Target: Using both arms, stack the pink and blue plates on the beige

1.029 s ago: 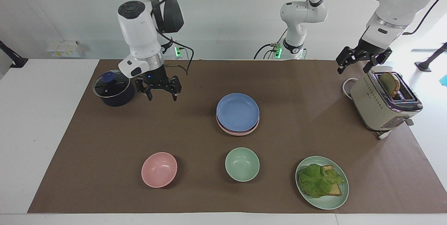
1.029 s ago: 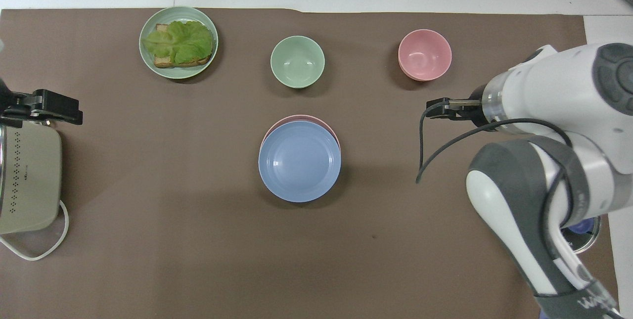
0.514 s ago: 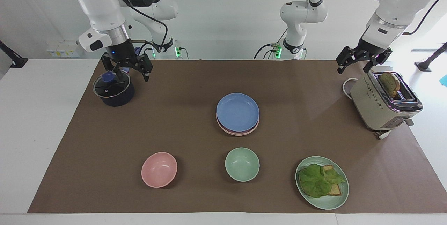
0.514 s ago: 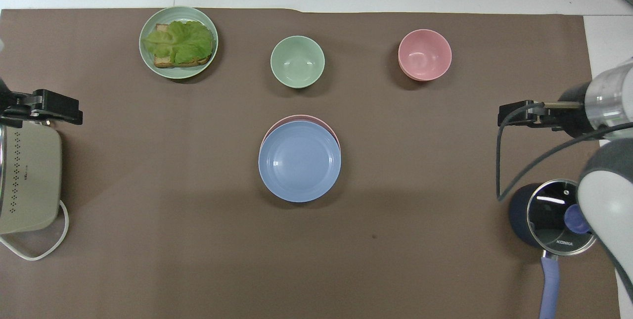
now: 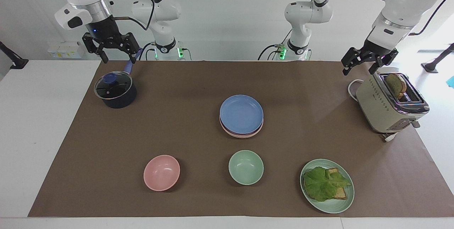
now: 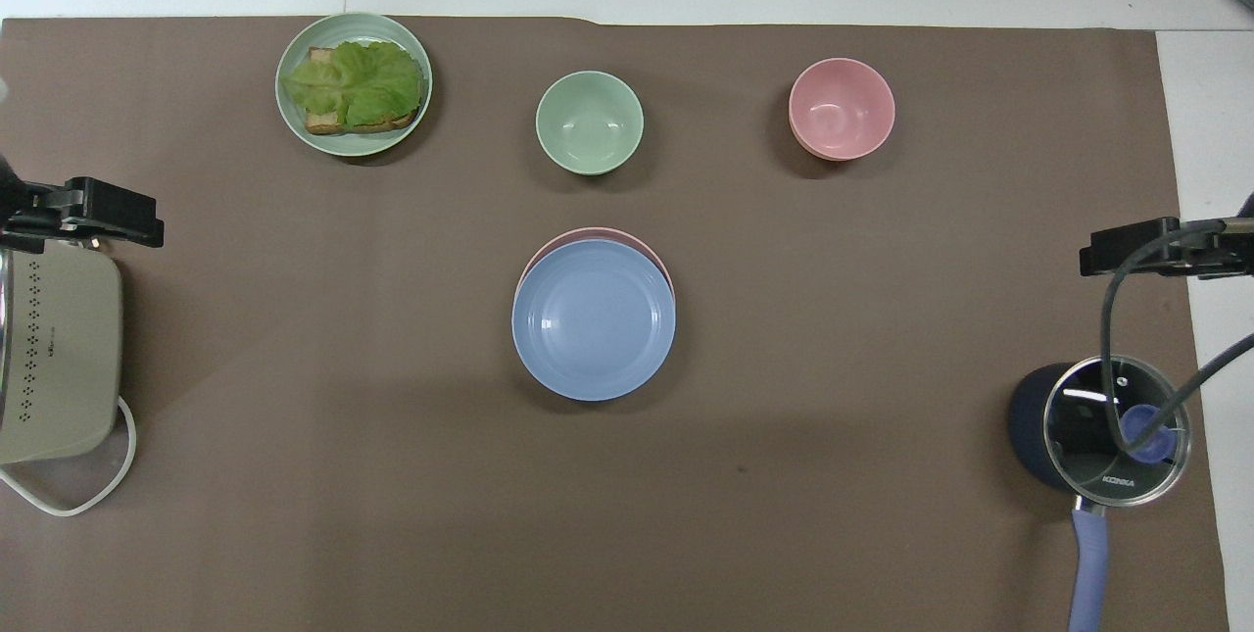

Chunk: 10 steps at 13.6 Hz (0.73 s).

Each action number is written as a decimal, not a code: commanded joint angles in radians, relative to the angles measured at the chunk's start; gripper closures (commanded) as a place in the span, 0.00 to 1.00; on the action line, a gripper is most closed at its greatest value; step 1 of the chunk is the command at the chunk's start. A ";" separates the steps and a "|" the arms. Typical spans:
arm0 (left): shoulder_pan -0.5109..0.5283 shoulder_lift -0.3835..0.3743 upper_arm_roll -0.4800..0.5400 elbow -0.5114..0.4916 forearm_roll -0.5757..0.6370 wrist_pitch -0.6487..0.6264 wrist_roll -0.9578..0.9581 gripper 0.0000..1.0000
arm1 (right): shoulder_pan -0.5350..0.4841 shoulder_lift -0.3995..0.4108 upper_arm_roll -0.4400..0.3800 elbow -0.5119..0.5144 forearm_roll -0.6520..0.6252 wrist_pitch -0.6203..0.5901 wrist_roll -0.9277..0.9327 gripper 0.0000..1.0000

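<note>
1. Lying mid-mat, the blue plate (image 5: 241, 114) topped the pink plate (image 5: 242, 134); no beige plate showed beneath.
2. Raised over the toaster (image 5: 390, 104), the left gripper (image 5: 360, 66) hung spread and empty.
3. Over the saucepan (image 5: 115, 90), the right gripper (image 5: 118, 57) hung spread, empty.

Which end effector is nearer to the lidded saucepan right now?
The right. The right end effector hangs open above the table edge just beside the saucepan. The left end effector is open over the toaster, at the left arm's end of the table.
</note>
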 commanded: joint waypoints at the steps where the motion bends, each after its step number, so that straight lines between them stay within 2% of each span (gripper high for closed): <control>1: 0.009 -0.004 -0.005 -0.004 0.016 -0.007 0.007 0.00 | -0.012 -0.022 0.008 -0.027 -0.015 -0.003 -0.021 0.00; 3: 0.009 -0.006 -0.005 -0.004 0.016 -0.007 0.007 0.00 | -0.017 -0.005 0.006 0.014 -0.031 -0.046 -0.051 0.00; 5: 0.009 -0.004 -0.005 -0.004 0.016 -0.007 0.007 0.00 | -0.018 0.012 0.008 0.071 -0.084 -0.141 -0.100 0.00; 10: 0.009 -0.006 -0.005 -0.004 0.016 -0.007 0.007 0.00 | -0.020 -0.007 0.003 0.058 -0.051 -0.132 -0.082 0.00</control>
